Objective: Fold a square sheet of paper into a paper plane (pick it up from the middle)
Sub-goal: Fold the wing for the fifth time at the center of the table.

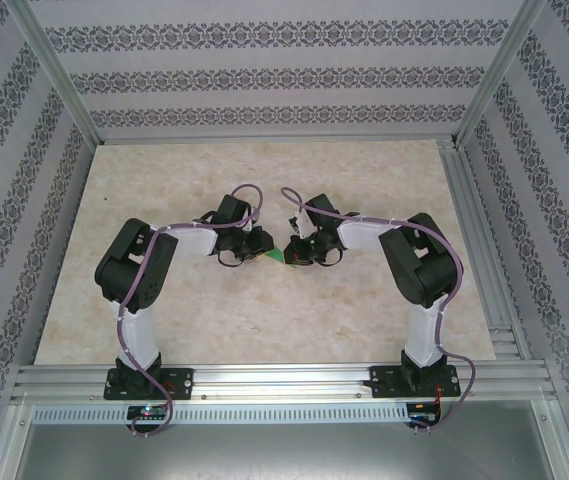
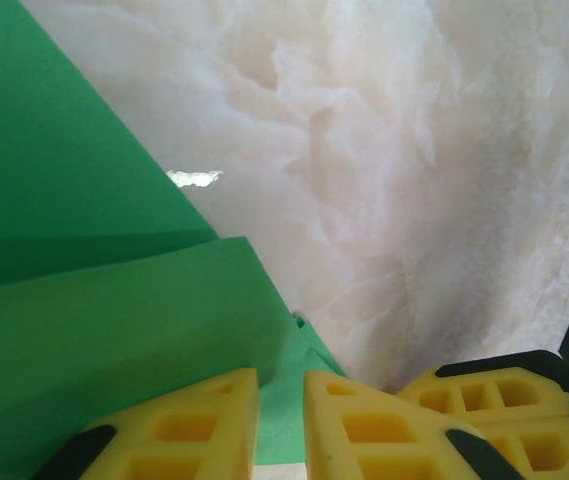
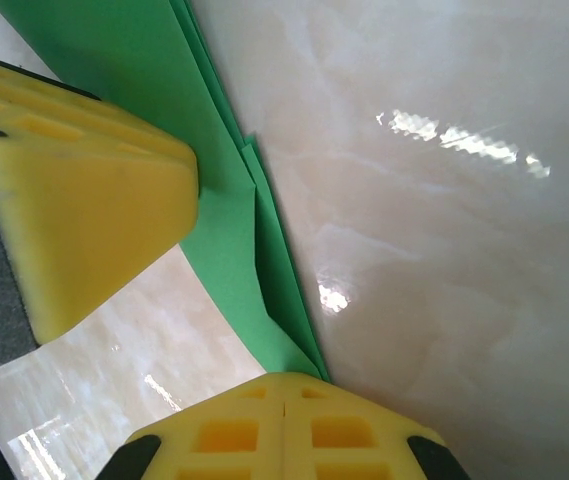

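The square sheet of paper (image 1: 278, 259) is bright green and folded into layered flaps. It lies low over the marble table between the two grippers. My right gripper (image 3: 284, 382) is shut, and the paper's (image 3: 226, 225) narrow pointed end runs into its closed yellow fingertips. My left gripper (image 2: 281, 378) stands slightly open, its yellow fingers a narrow gap apart, with the paper (image 2: 94, 300) showing flat behind that gap. In the top view the left gripper (image 1: 260, 252) and right gripper (image 1: 298, 252) nearly touch over the paper. Most of the sheet is hidden under them.
The beige marble tabletop (image 1: 264, 320) extends on all sides of the grippers. Patterned walls and aluminium posts (image 1: 59, 70) fence in the back and sides. The right gripper's finger (image 2: 504, 400) sits close beside the left one's; the left finger (image 3: 84, 200) looms in the right wrist view.
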{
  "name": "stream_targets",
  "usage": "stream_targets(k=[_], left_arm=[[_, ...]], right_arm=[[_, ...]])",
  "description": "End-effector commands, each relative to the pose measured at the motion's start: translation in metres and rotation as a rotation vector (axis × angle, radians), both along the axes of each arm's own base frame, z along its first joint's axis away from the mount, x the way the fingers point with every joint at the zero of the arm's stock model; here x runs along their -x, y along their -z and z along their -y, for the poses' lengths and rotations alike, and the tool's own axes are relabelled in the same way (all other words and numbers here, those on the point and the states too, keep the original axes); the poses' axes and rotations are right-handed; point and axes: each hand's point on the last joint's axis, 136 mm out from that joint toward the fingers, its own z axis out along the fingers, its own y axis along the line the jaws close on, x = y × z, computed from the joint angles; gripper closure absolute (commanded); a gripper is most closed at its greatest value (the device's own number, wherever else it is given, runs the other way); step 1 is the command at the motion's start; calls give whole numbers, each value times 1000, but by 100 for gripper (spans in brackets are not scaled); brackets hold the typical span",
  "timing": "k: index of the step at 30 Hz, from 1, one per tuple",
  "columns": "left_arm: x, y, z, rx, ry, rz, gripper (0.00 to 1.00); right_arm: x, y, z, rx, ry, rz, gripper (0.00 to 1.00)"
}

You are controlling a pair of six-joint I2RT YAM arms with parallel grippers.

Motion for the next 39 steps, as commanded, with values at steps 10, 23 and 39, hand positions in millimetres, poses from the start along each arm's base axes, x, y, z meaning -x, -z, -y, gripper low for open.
stream_targets(k=[10,23,39], left_arm=[[18,-30,19,85,51,99,74],[21,-11,32,90,61,50,80],[5,6,9,-49,-2,51,83]], right_arm=[[8,32,21,101,49,-68,97],[8,38,25,115,71,-87,98],[17,50,39,192,66,-113,99]])
